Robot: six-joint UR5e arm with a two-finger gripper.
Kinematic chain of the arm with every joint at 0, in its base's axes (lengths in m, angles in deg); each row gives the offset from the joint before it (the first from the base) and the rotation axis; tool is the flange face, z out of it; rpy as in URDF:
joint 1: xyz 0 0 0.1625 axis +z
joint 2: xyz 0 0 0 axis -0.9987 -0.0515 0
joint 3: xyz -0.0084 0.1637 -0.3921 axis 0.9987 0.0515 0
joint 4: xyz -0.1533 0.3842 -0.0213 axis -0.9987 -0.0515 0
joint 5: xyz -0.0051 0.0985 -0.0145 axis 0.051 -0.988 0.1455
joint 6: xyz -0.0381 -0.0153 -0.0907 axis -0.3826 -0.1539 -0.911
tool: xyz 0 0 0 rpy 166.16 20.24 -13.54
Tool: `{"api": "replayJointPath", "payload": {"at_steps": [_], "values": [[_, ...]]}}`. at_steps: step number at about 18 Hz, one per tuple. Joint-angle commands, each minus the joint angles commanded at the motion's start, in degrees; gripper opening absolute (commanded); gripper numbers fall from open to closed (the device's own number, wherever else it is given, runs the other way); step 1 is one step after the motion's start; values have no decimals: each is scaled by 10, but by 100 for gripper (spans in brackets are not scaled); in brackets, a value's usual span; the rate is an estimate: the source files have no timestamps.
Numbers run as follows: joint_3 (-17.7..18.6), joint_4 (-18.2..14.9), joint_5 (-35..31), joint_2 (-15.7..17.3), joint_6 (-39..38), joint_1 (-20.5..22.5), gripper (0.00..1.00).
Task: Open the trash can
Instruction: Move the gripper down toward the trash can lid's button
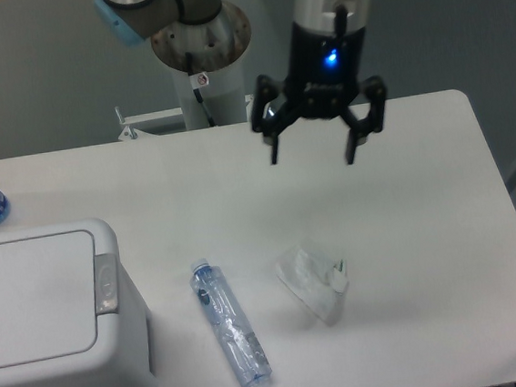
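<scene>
Trash can [46, 314] at worktop's [423, 196] front-left, lid shut, grey button strip [107, 284] on its right rim. Lying bottle [230, 324] and crumpled wrapper [314, 281] sit between. Gripper [313, 158] hangs high, well apart, fingers spread, empty. Risk: low sweep clips bottle, or press lands off the strip.

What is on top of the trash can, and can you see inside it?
The trash can carries only its flat lid, shut, with the grey push-button strip on its right rim. Nothing rests on the lid. The inside is covered. The gripper hangs open, well away.
</scene>
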Motion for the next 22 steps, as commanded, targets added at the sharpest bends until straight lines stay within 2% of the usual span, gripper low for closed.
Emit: {"api": "replayJointPath", "payload": {"at_steps": [4,9,12,22], "values": [[-2,4,1,-21,-40,-30,100],[2,89,1,-48,-133,-65,100],[4,119,0,-57,-142,-85,100],[0,156,-3,-81,-156,-116,100]]}}
